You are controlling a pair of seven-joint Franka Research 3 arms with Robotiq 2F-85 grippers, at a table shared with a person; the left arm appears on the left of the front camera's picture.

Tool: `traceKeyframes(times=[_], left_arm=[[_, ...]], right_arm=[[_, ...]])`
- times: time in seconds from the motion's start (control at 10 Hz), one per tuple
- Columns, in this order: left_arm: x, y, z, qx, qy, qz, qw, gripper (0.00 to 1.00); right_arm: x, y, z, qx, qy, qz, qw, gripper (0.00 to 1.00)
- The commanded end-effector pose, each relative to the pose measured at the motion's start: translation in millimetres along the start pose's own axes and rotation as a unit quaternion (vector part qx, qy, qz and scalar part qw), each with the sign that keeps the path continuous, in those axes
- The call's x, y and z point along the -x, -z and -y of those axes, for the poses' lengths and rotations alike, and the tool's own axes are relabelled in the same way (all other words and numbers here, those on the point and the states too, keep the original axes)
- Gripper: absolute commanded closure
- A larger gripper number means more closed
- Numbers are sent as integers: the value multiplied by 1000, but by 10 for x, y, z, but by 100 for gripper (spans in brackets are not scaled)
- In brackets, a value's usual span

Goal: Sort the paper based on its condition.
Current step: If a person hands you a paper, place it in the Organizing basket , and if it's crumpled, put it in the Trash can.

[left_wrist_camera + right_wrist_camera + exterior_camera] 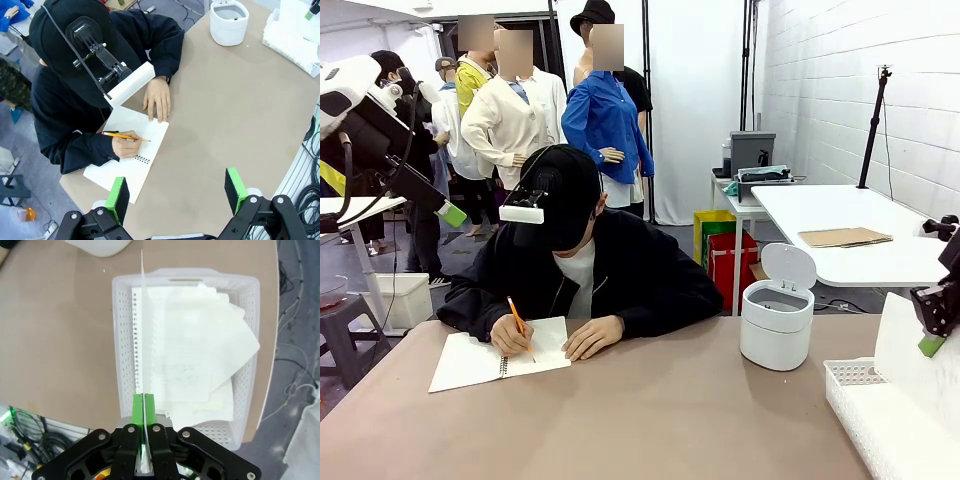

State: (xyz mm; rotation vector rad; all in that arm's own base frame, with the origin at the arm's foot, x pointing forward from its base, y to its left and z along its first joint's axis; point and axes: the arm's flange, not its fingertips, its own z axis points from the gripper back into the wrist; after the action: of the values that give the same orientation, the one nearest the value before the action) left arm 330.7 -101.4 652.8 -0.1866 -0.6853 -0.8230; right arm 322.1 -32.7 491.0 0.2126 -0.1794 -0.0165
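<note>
My right gripper point(144, 405) is shut on a white sheet of paper point(142, 330), seen edge-on and hanging upright over a white basket point(122, 340). Several more sheets of paper point(200, 355) lie loosely stacked in that basket. In the front view the right gripper point(932, 342) holds the sheet point(908, 355) above the basket point(875, 410) at the table's right front corner. My left gripper point(176, 192) is open and empty, raised high over the table's left side point(448, 212).
Across the table a person writes with a pencil point(518, 322) in an open spiral notebook point(470, 362), the other hand point(592, 336) resting on the page. A white lidded bin point(777, 322) stands open at the right, beside the basket. Brown table surface point(650, 410) lies between.
</note>
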Motion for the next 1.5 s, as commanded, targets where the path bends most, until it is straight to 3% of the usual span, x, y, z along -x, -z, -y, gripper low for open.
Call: traceKeyframes(times=[0.0, 0.7, 1.2, 1.4], left_arm=[[-1, 2, 17, -5, -6, -3, 1000, 0], [-1, 2, 17, -5, -6, -3, 1000, 0], [-1, 2, 17, -5, -6, -3, 1000, 0], [-1, 2, 17, -5, -6, -3, 1000, 0]], right_arm=[[202, 282, -92, -6, -2, 12, 1000, 100], [336, 822, -184, 2, 7, -40, 999, 100], [431, 1139, -88, -16, 26, -26, 999, 100], [477, 1268, -18, -16, 22, -43, 999, 100]])
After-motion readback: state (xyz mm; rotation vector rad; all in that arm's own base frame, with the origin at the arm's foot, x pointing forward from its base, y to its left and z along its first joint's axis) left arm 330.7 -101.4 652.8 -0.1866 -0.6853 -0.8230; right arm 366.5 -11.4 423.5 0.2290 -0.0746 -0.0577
